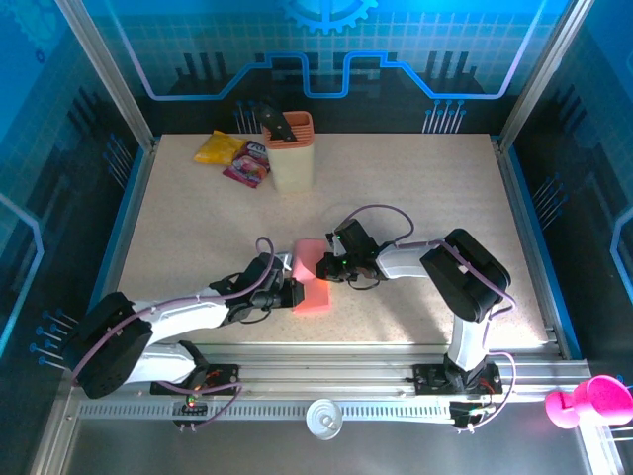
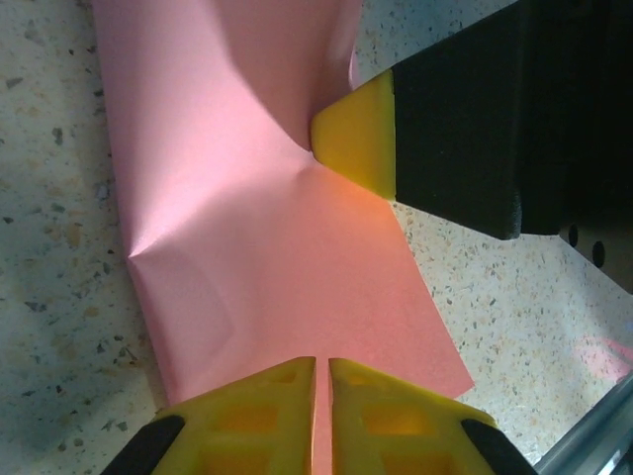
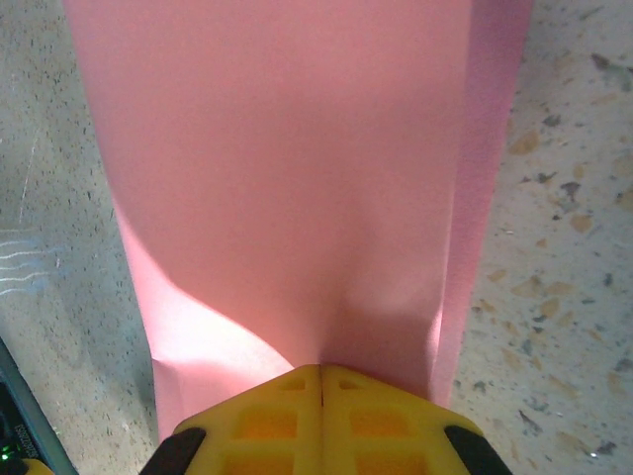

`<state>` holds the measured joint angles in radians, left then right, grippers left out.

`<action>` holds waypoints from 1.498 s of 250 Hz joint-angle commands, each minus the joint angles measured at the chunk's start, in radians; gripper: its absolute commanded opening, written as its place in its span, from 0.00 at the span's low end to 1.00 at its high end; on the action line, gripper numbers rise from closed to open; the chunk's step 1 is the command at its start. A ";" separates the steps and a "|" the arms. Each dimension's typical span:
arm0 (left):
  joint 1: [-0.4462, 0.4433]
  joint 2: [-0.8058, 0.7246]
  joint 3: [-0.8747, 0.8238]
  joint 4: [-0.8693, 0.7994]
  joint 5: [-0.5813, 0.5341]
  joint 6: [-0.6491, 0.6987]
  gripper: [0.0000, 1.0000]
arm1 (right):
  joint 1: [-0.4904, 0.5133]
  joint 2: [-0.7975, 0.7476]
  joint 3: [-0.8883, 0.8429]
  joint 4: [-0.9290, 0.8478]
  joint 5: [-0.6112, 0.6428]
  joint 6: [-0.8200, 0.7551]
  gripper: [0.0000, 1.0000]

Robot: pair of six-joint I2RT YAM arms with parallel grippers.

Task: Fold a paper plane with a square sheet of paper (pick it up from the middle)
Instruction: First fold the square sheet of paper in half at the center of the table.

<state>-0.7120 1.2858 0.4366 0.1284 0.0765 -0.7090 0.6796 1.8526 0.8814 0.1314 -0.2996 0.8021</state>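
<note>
One creased pink-red matte square sheet of paper [image 1: 311, 275] mid-table, right gripper [image 3: 320, 371] clamped closed on it, left gripper nearly shut just above it, speckled beige tabletop [image 1: 415, 188], blue-lit panel walls [image 1: 415, 40], two snack packets [image 1: 220, 148] [image 1: 247, 164] and one beige holder [image 1: 292, 156] at back.

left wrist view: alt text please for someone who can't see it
A creased pink-red sheet of paper spreads over a speckled table, its near edge lying under the nearly shut yellow fingers of the left gripper at the bottom. The right gripper, black with a yellow tip, reaches in from the upper right and meets the sheet where its creases converge.
</note>
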 commanded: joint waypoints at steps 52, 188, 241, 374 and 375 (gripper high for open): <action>-0.032 0.062 -0.057 0.063 0.065 -0.031 0.12 | 0.008 0.047 -0.042 -0.072 0.029 0.008 0.00; 0.187 0.100 0.241 -0.015 0.085 0.086 0.15 | 0.008 0.082 -0.037 -0.063 0.023 0.008 0.00; 0.247 0.272 0.317 0.034 0.172 0.143 0.12 | 0.008 0.088 -0.034 -0.065 0.024 0.006 0.00; 0.275 0.457 0.218 0.142 0.038 0.093 0.10 | 0.006 0.092 -0.050 -0.054 0.021 0.004 0.00; 0.276 0.456 0.217 0.143 0.038 0.093 0.10 | 0.006 0.092 -0.051 -0.054 0.021 0.004 0.00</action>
<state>-0.4446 1.7100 0.6861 0.2493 0.1555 -0.6037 0.6796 1.8721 0.8764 0.1806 -0.3210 0.8078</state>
